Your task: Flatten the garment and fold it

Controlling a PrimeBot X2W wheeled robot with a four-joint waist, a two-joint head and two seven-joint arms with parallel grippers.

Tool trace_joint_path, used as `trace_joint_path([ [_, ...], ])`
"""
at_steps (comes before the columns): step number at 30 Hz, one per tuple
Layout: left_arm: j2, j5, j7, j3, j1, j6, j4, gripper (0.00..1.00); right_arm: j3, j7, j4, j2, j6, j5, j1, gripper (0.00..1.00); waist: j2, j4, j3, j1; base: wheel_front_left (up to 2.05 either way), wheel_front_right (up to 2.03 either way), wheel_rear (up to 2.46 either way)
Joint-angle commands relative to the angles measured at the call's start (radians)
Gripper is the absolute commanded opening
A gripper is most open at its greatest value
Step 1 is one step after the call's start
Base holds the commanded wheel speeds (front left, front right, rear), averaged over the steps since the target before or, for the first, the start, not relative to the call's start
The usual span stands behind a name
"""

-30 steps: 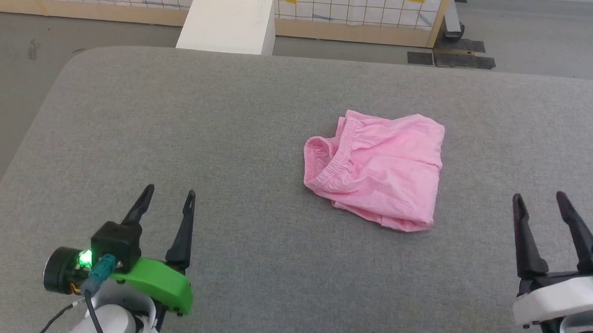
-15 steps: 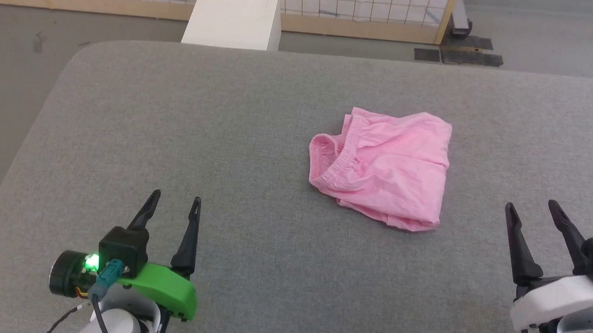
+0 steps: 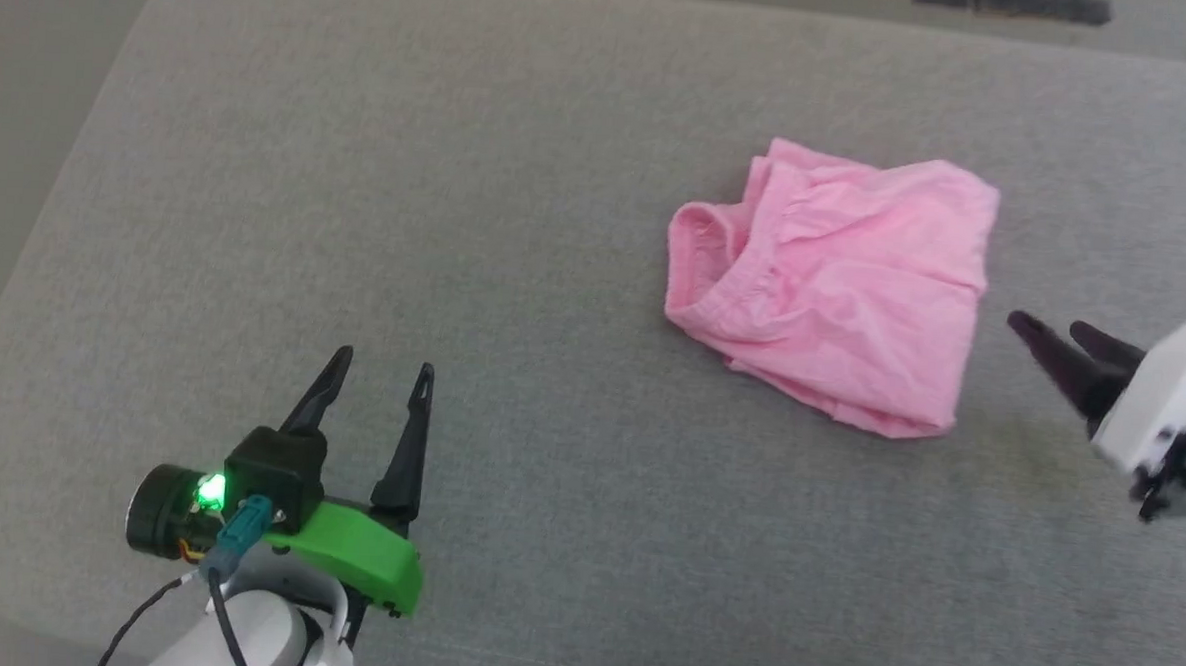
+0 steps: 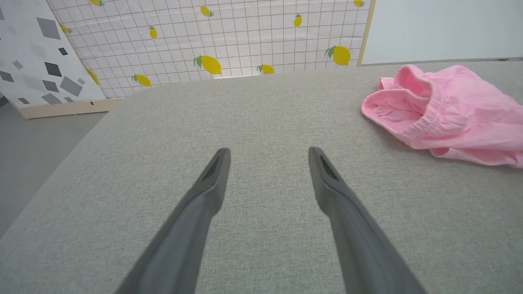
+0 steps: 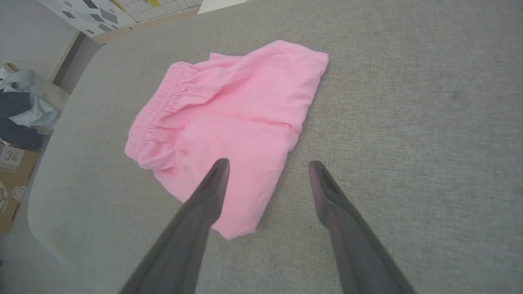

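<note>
Grey cloth is covering the big padded table [image 3: 359, 183], and behind it a wall sheet [image 4: 229, 36] with yellow lemons is standing. On the right half of the table the garment [image 3: 835, 284] is lying in a soft, bunched heap (pink shorts, not flat yet). Its waistband [image 3: 720, 279] is facing the robot's left and its leg ends are pointing to the robot's right, so it is stretching from side to side. The right gripper [image 3: 1046, 324] is sitting just beside the leg end, much nearer than the left gripper [image 3: 384, 362], which is waiting well apart. Both pairs of jaws are standing wide open and are holding nothing. In the right wrist view one finger is crossing over the near corner of the pink cloth, but I cannot tell if it is touching. I think the right arm is getting ready to pinch that corner first and pull it flat.
</note>
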Motion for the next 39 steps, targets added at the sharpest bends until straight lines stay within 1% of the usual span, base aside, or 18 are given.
trace_joint_path([
  [1, -0.007, 0.012, -0.007, -0.002, -0.02, -0.007, 0.003, 1.0, -0.035, 0.05, 0.03, 0.019, -0.002, 0.003, -0.043, 1.0, 0.0, 0.059, 0.06, 0.0, 0.0, 0.0, 0.0],
  [2, -0.011, 0.014, -0.008, -0.004, -0.025, -0.01, 0.005, 1.0, -0.076, 0.105, 0.066, 0.042, -0.002, -0.007, -0.075, 1.0, 0.0, 0.07, 0.07, 0.0, 0.0, 0.0, 0.0],
  [4, -0.02, 0.018, -0.01, -0.008, -0.036, -0.016, 0.01, 1.0, -0.137, 0.177, 0.11, 0.077, -0.002, -0.046, -0.134, 1.0, 0.0, 0.091, 0.087, 0.0, 0.0, 0.0, 0.0],
  [6, -0.03, 0.021, -0.012, -0.011, -0.046, -0.018, 0.014, 1.0, -0.2, 0.227, 0.148, 0.114, -0.002, -0.088, -0.187, 1.0, 0.0, 0.11, 0.101, 0.0, 0.0, 0.0, 0.0],
  [8, -0.041, 0.024, -0.014, -0.013, -0.052, -0.019, 0.02, 1.0, -0.241, 0.266, 0.175, 0.138, -0.002, -0.14, -0.232, 1.0, 0.0, 0.129, 0.114, 0.0, 0.0, 0.0, 0.0],
  [14, -0.066, 0.032, -0.021, -0.015, -0.061, -0.025, 0.034, 1.0, -0.268, 0.28, 0.23, 0.158, -0.002, -0.263, -0.286, 1.0, 0.0, 0.166, 0.139, 0.0, 0.0, 0.0, 0.0],
  [18, -0.076, 0.036, -0.025, -0.013, -0.061, -0.029, 0.043, 1.0, -0.254, 0.276, 0.267, 0.164, -0.002, -0.308, -0.288, 1.0, 0.0, 0.18, 0.147, 0.0, 0.0, 0.0, 0.0],
  [20, -0.08, 0.038, -0.026, -0.01, -0.062, -0.032, 0.048, 1.0, -0.23, 0.268, 0.28, 0.166, -0.002, -0.324, -0.278, 1.0, 0.0, 0.185, 0.15, 0.0, 0.0, 0.0, 0.0],
  [21, -0.082, 0.039, -0.027, -0.009, -0.063, -0.033, 0.05, 1.0, -0.223, 0.262, 0.283, 0.166, -0.002, -0.328, -0.273, 0.44, 0.0, 0.187, 0.15, 0.0, 0.0, 0.0, 0.0],
  [22, -0.084, 0.04, -0.027, -0.008, -0.063, -0.035, 0.053, 1.0, -0.215, 0.25, 0.285, 0.166, -0.002, -0.331, -0.267, 0.0, 0.0, 0.188, 0.149, 0.0, 0.0, 0.0, 0.0],
  [25, -0.089, 0.041, -0.028, -0.003, -0.065, -0.037, 0.06, 1.0, -0.188, 0.219, 0.286, 0.157, -0.002, -0.33, -0.256, 0.0, 0.0, 0.187, 0.142, 0.0, 0.0, 0.0, 0.0],
  [29, -0.088, 0.042, -0.029, 0.005, -0.061, -0.04, 0.068, 1.0, -0.097, 0.159, 0.268, 0.102, -0.002, -0.31, -0.24, 0.0, 0.0, 0.164, 0.12, 0.0, 0.0, 0.0, 0.0],
  [31, -0.086, 0.042, -0.029, 0.007, -0.058, -0.042, 0.071, 1.0, -0.032, 0.129, 0.252, 0.059, -0.002, -0.283, -0.23, 0.0, 0.0, 0.146, 0.105, 0.0, 0.0, 0.0, 0.0],
  [33, -0.083, 0.04, -0.03, 0.009, -0.054, -0.045, 0.074, 1.0, 0.061, 0.104, 0.221, -0.003, -0.002, -0.248, -0.217, 0.0, 0.0, 0.121, 0.089, 0.0, 0.0, 0.0, 0.0],
  [35, -0.079, 0.039, -0.03, 0.011, -0.048, -0.045, 0.074, 1.0, 0.162, 0.09, 0.177, -0.082, -0.002, -0.193, -0.2, 0.0, 0.0, 0.093, 0.077, 0.0, 0.0, 0.0, 0.0],
  [36, -0.077, 0.037, -0.03, 0.012, -0.046, -0.045, 0.073, 1.0, 0.221, 0.087, 0.147, -0.136, -0.002, -0.16, -0.19, 0.0, 0.0, 0.078, 0.073, 0.0, 0.0, 0.0, 0.0],
  [39, -0.069, 0.033, -0.03, 0.016, -0.038, -0.044, 0.067, 1.0, 0.334, 0.082, 0.073, -0.285, -0.002, -0.075, -0.169, 0.0, 0.0, 0.033, 0.07, 0.0, 0.0, 0.0, 0.0],
])
